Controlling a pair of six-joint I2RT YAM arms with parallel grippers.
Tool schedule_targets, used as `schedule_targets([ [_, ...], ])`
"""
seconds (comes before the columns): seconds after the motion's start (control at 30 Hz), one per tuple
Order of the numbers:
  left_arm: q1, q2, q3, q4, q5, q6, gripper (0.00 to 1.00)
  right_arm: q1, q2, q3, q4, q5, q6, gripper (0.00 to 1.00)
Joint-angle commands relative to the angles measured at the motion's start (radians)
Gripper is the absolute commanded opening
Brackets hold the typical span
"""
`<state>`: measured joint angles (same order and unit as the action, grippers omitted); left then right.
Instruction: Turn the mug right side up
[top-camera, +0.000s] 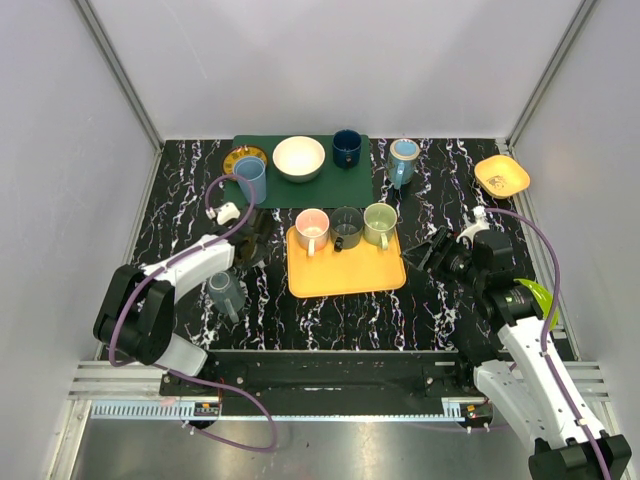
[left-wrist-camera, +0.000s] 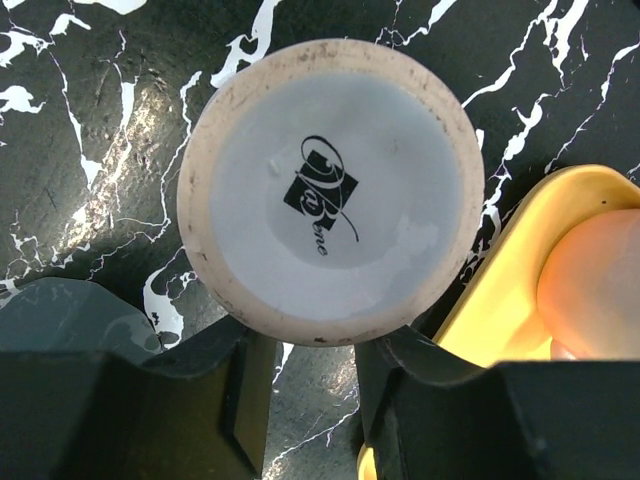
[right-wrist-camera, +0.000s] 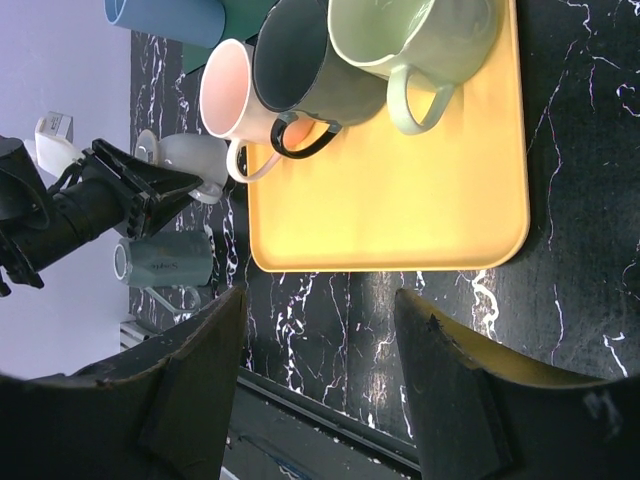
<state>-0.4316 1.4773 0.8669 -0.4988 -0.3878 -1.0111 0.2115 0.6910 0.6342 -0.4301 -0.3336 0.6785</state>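
Black desk (top-camera: 180, 210) with white lines, white walls around it, and one mug sitting upside down.
The mug (left-wrist-camera: 330, 190) stands bottom up on the desk, just left of the yellow tray (top-camera: 340, 275), and its round pale bottom with a dark logo faces up. The left gripper (left-wrist-camera: 315, 375) is at the mug's near edge, open a little, with bare desk showing in the gap, and it holds nothing. The right gripper (right-wrist-camera: 320, 298) hangs over the desk on the right side of the tray, open wide and holding nothing. A pink mug (top-camera: 312, 228), a dark mug (top-camera: 347, 227) and a pale green mug (top-camera: 380, 222) stand on the tray, open side up.
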Motion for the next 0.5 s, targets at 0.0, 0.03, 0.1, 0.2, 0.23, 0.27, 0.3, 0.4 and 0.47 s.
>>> schedule_targets([
  [0.0,0.013,0.005,0.004,0.025,0.018,0.011,0.34,0.006,-0.011,-0.005,0.044,-0.010,0.000,0.67],
  [0.03,0.016,0.006,0.001,0.029,0.023,0.011,0.31,0.005,-0.010,-0.005,0.041,-0.010,0.001,0.66],
  [0.1,0.021,0.006,0.000,0.034,0.030,0.014,0.19,0.006,-0.011,-0.005,0.042,-0.012,0.000,0.67],
  [0.2,0.022,-0.003,-0.009,0.046,0.035,0.017,0.08,0.006,-0.011,-0.007,0.040,-0.012,0.001,0.67],
  [0.23,0.024,-0.006,-0.015,0.049,0.036,0.020,0.00,0.006,-0.015,-0.008,0.040,-0.010,0.001,0.67],
  [0.27,0.024,-0.006,-0.016,0.049,0.038,0.023,0.00,0.006,-0.013,-0.008,0.039,-0.012,0.003,0.67],
  [0.3,0.024,-0.014,-0.017,0.052,0.040,0.026,0.00,0.006,-0.015,-0.008,0.040,-0.013,0.003,0.67],
  [0.4,0.022,-0.044,-0.026,0.065,0.056,0.042,0.00,0.005,-0.015,-0.008,0.039,-0.015,0.001,0.66],
  [0.47,0.021,-0.074,-0.031,0.074,0.070,0.061,0.00,0.006,-0.018,-0.005,0.036,-0.018,0.004,0.66],
])
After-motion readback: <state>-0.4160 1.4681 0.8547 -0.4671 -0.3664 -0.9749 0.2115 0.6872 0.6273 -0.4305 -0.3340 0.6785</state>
